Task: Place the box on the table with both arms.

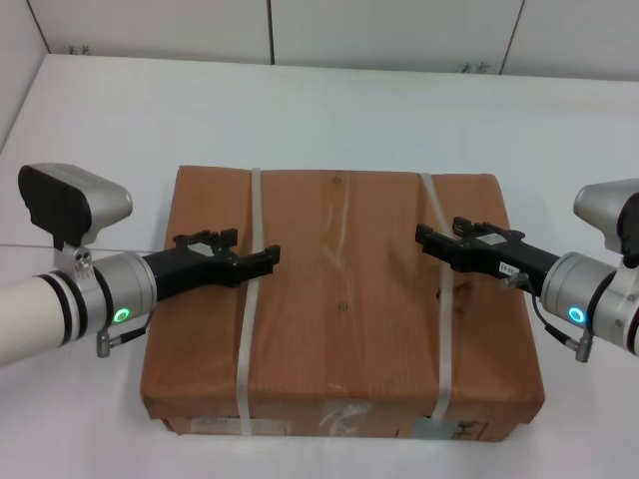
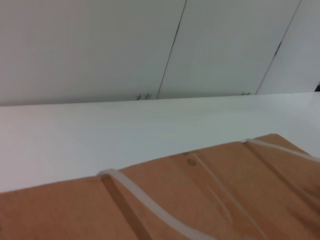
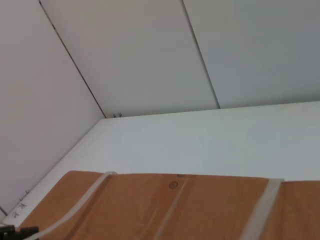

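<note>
The box (image 1: 339,319) is large, flat and brown, and lies in the middle of the head view over the white table (image 1: 329,110), with white labels on its front edge. Two whitish straps run front to back. My left gripper (image 1: 262,259) reaches in from the left and is open over the left strap (image 1: 247,329). That strap stands lifted off the box top in the left wrist view (image 2: 150,205). My right gripper (image 1: 431,239) reaches in from the right and is open over the right strap (image 1: 442,339). The box top also shows in the right wrist view (image 3: 200,210).
The table stretches wide behind and beside the box, up to white wall panels (image 1: 389,30) at the back. A wall also closes the table's left side (image 3: 45,100).
</note>
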Controlling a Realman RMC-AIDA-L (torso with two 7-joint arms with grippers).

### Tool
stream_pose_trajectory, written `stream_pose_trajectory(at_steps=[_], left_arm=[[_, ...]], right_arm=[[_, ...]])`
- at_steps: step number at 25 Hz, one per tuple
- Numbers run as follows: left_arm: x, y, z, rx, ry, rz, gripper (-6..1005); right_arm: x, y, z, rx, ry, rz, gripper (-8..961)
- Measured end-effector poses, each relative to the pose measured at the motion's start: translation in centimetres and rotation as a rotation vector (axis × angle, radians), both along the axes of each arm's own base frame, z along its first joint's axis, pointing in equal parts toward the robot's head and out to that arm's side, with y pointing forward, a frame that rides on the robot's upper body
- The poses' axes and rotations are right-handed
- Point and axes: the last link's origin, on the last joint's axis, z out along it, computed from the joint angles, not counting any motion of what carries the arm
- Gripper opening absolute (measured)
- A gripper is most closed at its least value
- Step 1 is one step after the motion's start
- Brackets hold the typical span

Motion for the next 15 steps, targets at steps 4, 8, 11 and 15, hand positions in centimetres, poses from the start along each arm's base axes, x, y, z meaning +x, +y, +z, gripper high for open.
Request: stream_pose_trajectory(at_steps=[4, 8, 11, 15], left_arm=[[0.0, 0.1, 0.2, 0.01, -0.004, -0.001, 759], [0.3, 0.2, 0.3, 0.011, -0.014, -0.012, 774], [0.4, 0.0, 0.4, 0.008, -0.031, -0.025, 782], [0.7, -0.3, 0.9, 0.02, -0.06, -0.053, 781]], right_arm=[[0.2, -0.2, 0.0, 0.001, -0.001, -0.006, 652], [0.7, -0.3, 0.4, 0.023, 0.014, -0.024, 699], [1.0, -0.6, 0.7, 0.051, 0.034, -0.03, 705], [1.5, -1.0, 1.9, 0.096, 0.073, -0.015, 714]])
